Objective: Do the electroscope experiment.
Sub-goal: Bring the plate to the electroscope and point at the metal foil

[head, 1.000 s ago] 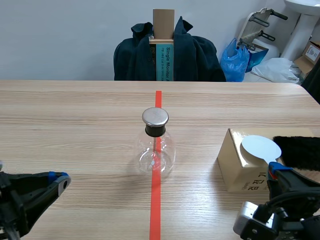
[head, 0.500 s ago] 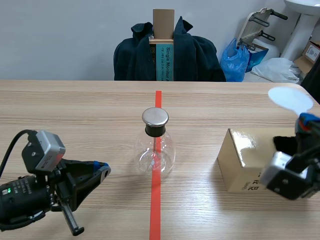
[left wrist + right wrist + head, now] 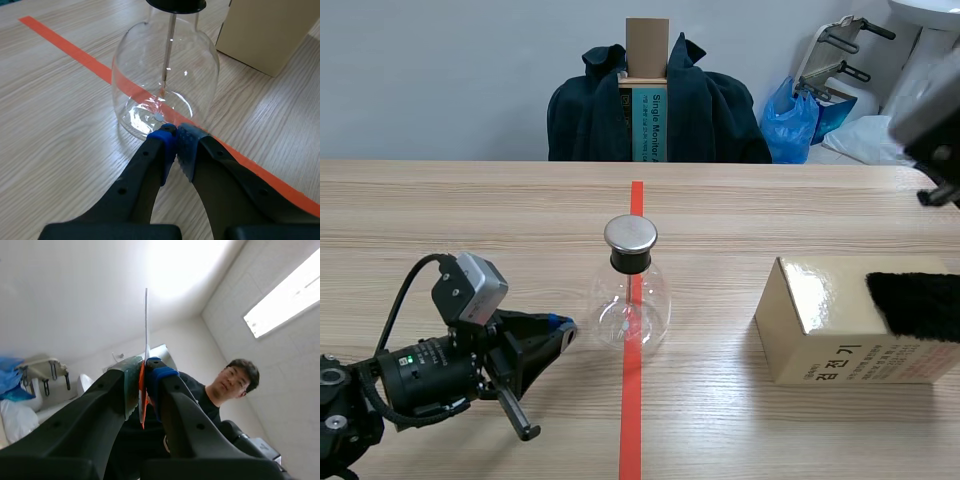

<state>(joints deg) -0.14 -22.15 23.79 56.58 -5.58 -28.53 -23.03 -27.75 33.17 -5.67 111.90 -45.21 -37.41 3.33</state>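
The electroscope, a clear glass flask (image 3: pixel 631 295) with a black neck and a metal cap (image 3: pixel 630 234), stands on the red tape line at the table's middle. My left gripper (image 3: pixel 560 328) lies low on the table, shut on nothing, its blue pads (image 3: pixel 176 137) almost touching the base of the flask (image 3: pixel 165 85). A thin rod hangs inside the glass. The right arm (image 3: pixel 932 120) is raised at the upper right of the scene view. In its wrist view the right gripper (image 3: pixel 142 372) points upward, shut on a thin white disc paddle (image 3: pixel 146 325) seen edge-on, with an orange-red part at the pads.
A tan cardboard box (image 3: pixel 820 330) sits right of the flask with a black furry cloth (image 3: pixel 917 303) on top. The box (image 3: pixel 265 30) lies just beyond the flask in the left wrist view. A chair draped with a dark jacket (image 3: pixel 660 110) stands behind the table. A person (image 3: pixel 235 382) shows in the right wrist view.
My left arm has slid forward and right until its shut fingers reach the flask. The right arm has lifted the white disc off the box and carried it up out of the scene view.
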